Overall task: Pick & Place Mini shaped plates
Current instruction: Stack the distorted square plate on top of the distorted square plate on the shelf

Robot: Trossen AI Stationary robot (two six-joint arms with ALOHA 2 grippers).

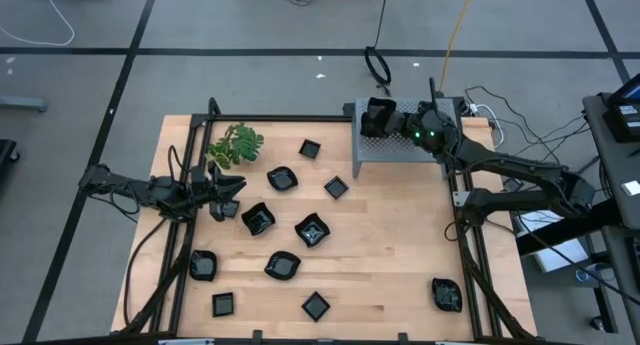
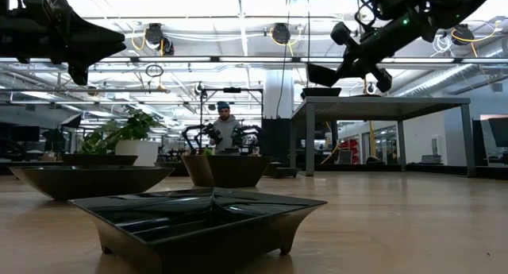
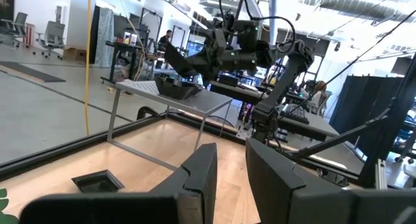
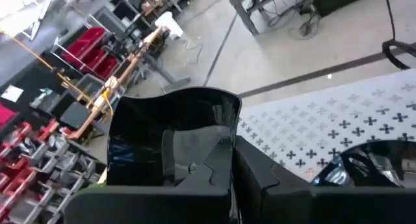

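Several glossy black mini plates lie flat on the wooden table, among them a wavy one [image 1: 312, 229] and a square one [image 1: 316, 305]. Over the grey perforated box [image 1: 405, 145] at the far right, my right gripper [image 1: 393, 120] is shut on a black plate [image 4: 172, 130]. Another plate [image 4: 370, 162] sits on the box's top. My left gripper [image 1: 238, 185] hovers at the table's left, beside the green sprig [image 1: 235, 145]. It is open, with nothing between its fingers [image 3: 201, 178]. My right gripper pinches the plate by its rim [image 4: 195, 160] between its two fingers. The fingers come about level from the table's right side. The plate is lifted clear above the box's top [image 3: 195, 100] and is tilted, with its hollow toward the wrist camera.
A plate [image 2: 198, 214] lies close before the low camera, with two more [image 2: 87, 179] [image 2: 226, 169] behind it. One plate [image 1: 446, 294] lies alone near the table's front right corner. Bare wood lies right of the table's middle. A person [image 2: 225, 127] stands far off in the room.
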